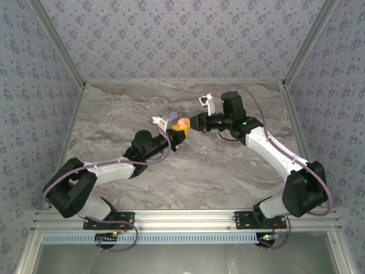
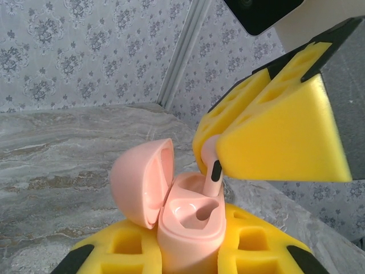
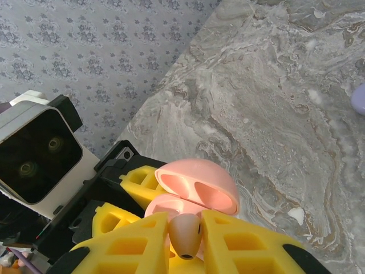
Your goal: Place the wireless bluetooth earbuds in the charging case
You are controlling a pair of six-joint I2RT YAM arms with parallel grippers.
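Insertion step: left fingers [image 2: 128, 248] clamp the open charging case [image 2: 188, 220] above the desk [image 2: 57, 160], right fingers [image 2: 279, 142] clamp the earbud [image 2: 210, 165] at its socket; next, seat the stem straight, then release.

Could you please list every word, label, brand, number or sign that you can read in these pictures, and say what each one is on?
None: there is no readable text in these pictures.
The pink charging case, the pink earbud and the yellow foam fingers are all plain.
The wrist camera housing bears no visible label.
The lilac object is too small to tell.
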